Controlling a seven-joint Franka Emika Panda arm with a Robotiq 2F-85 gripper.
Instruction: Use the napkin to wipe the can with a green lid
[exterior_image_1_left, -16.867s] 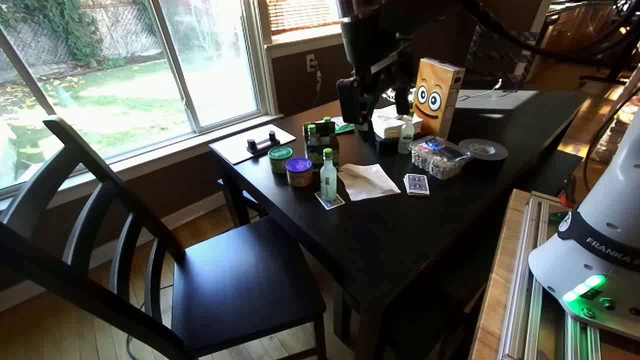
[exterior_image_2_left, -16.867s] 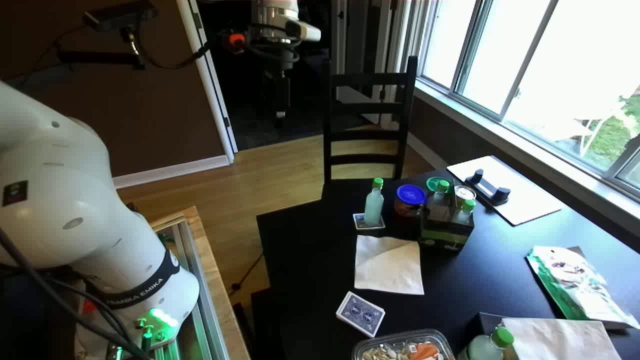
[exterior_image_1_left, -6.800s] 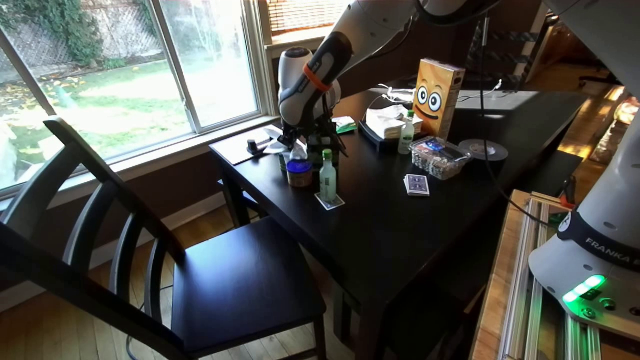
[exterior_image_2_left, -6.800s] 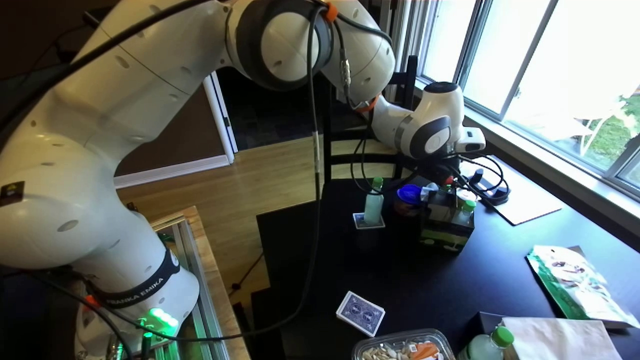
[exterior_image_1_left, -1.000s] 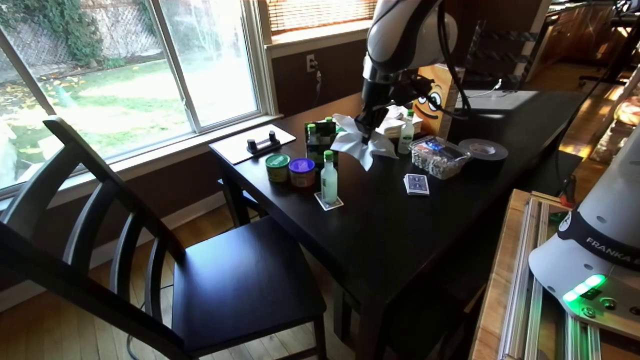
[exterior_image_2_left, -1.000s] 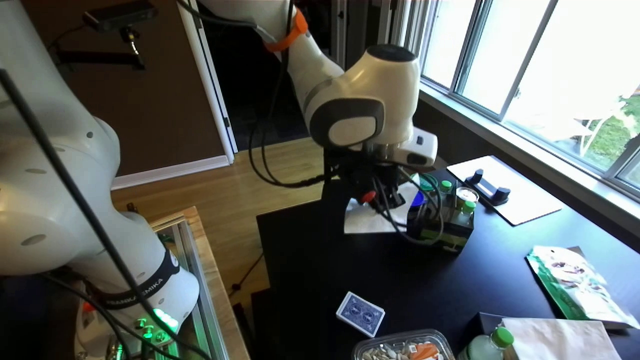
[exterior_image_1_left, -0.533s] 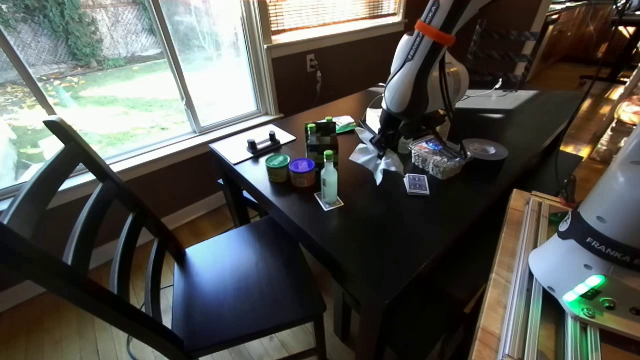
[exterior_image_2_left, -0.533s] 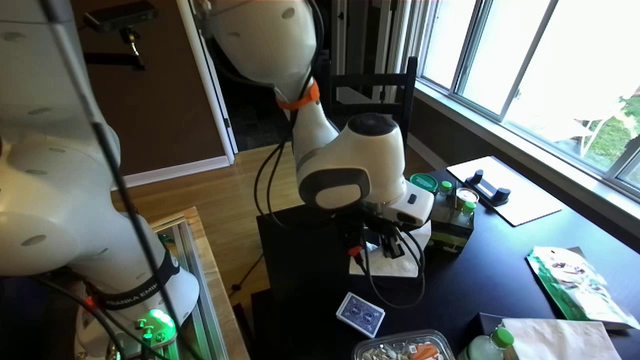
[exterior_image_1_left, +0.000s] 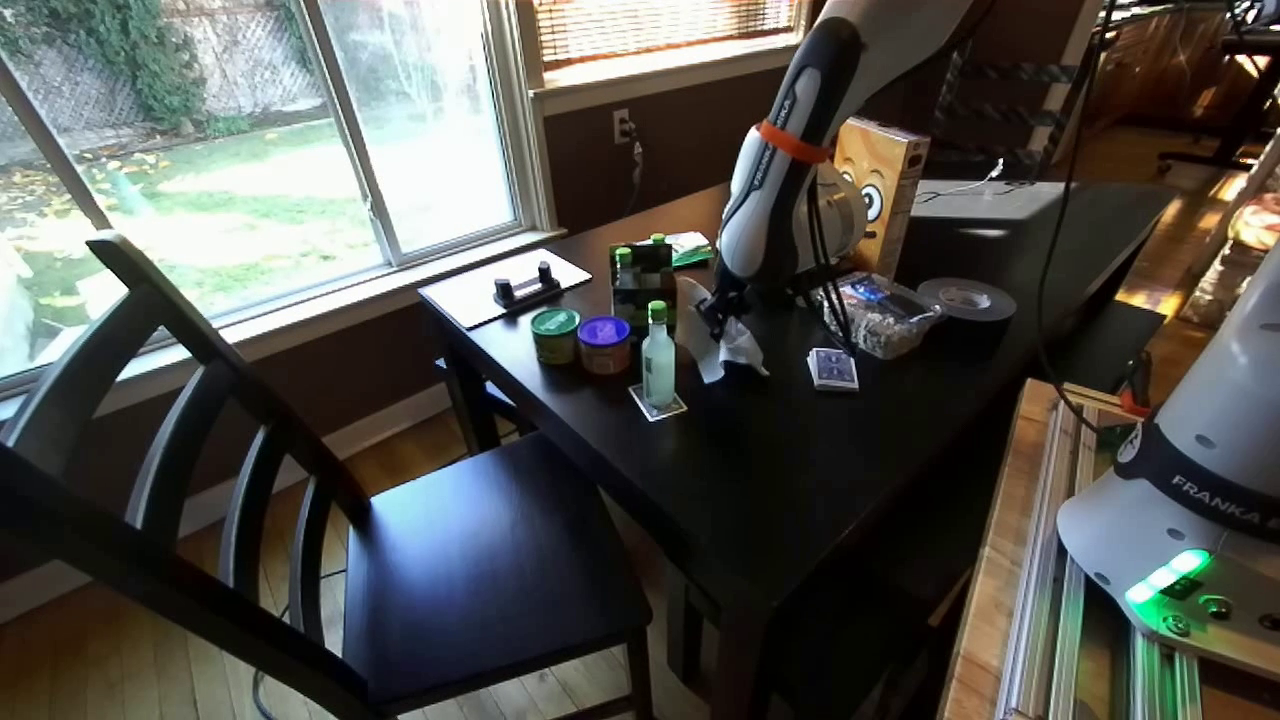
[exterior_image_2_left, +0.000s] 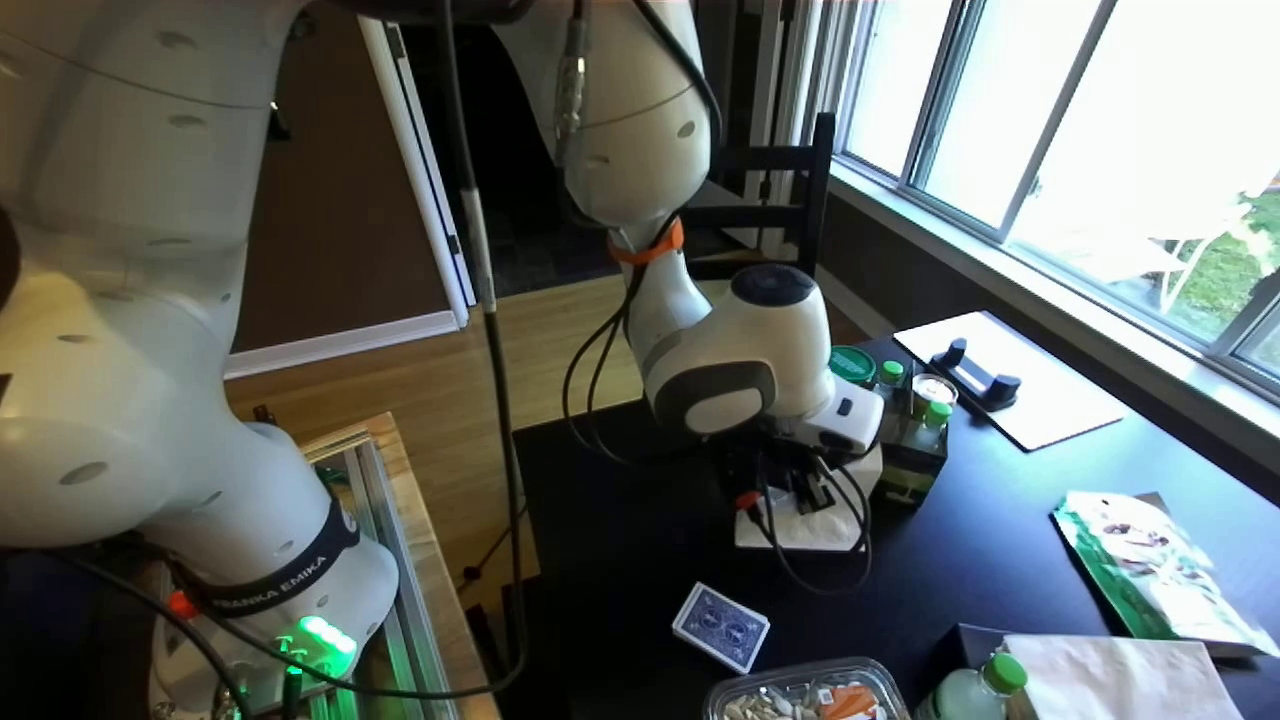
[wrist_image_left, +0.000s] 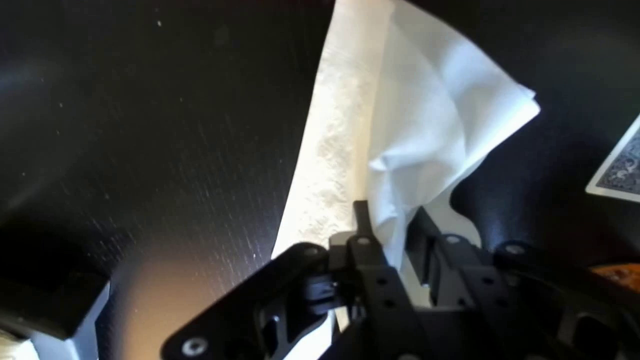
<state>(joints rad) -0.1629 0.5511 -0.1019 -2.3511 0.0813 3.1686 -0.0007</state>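
Beside the window (exterior_image_1_left: 430, 110) stands a black table (exterior_image_1_left: 790, 450), where the gripper (wrist_image_left: 391, 216) pinches a napkin (wrist_image_left: 425, 110).

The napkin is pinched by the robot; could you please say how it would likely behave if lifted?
Probably floppy: the napkin creases and folds over near the fingers pinching it. Likely light, as it looks thin. Its free edges may droop, since they spread well past the fingers.

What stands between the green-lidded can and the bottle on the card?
In an exterior view, a purple-lidded can stands between the green-lidded can and green-capped bottle.
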